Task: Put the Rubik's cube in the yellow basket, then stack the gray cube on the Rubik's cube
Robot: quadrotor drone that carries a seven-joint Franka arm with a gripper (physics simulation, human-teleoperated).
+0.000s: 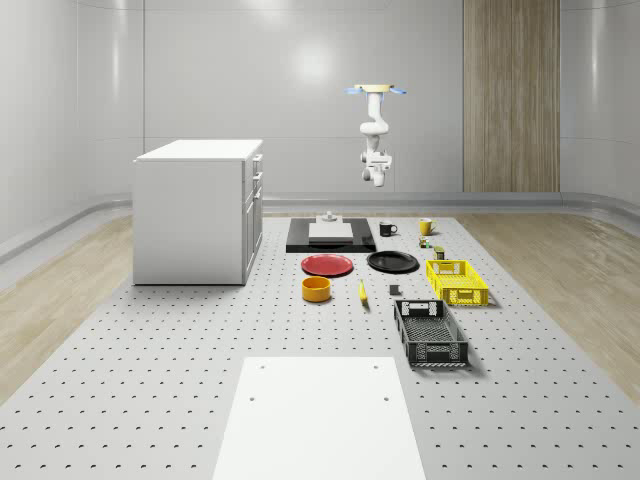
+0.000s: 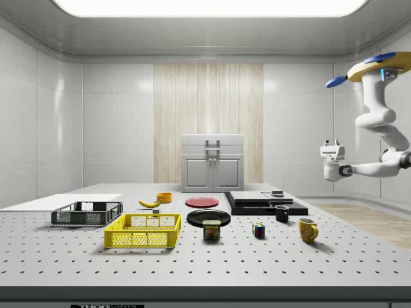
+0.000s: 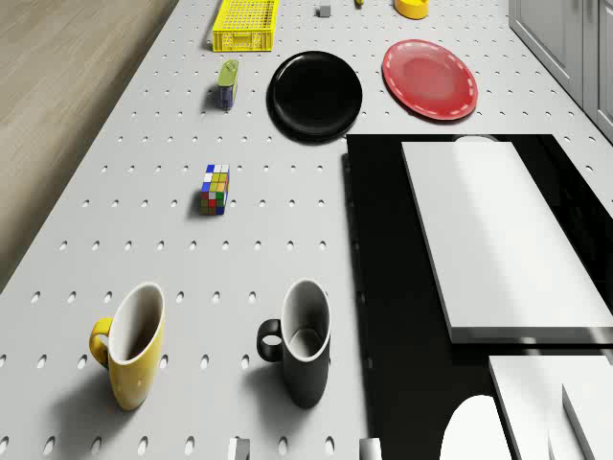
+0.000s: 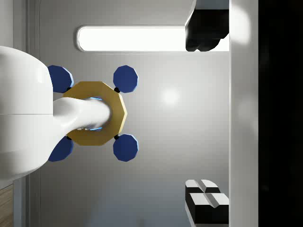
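The Rubik's cube [image 1: 424,241] [image 2: 259,230] [image 3: 215,189] stands on the table between the two mugs and a can. The yellow basket [image 1: 457,281] [image 2: 144,231] [image 3: 245,26] lies beyond the can, with nothing in it. A small gray cube [image 1: 394,291] [image 3: 325,11] sits on the table beside the basket. The drone [image 1: 377,90] [image 2: 379,67] hovers high above the table's far end, near the mugs. My gripper [image 1: 377,180] [image 2: 330,149] [image 4: 207,116] hangs in the air well above the table, turned up toward the drone, open and holding nothing.
A yellow mug [image 3: 129,345] and a black mug [image 3: 302,340] stand below the drone. Close by are the can [image 3: 227,83], a black plate [image 3: 316,93], a red plate [image 3: 429,79] and a black slab [image 1: 330,235] bearing white blocks. A black basket [image 1: 430,333] and a white cabinet [image 1: 195,210] stand farther off.
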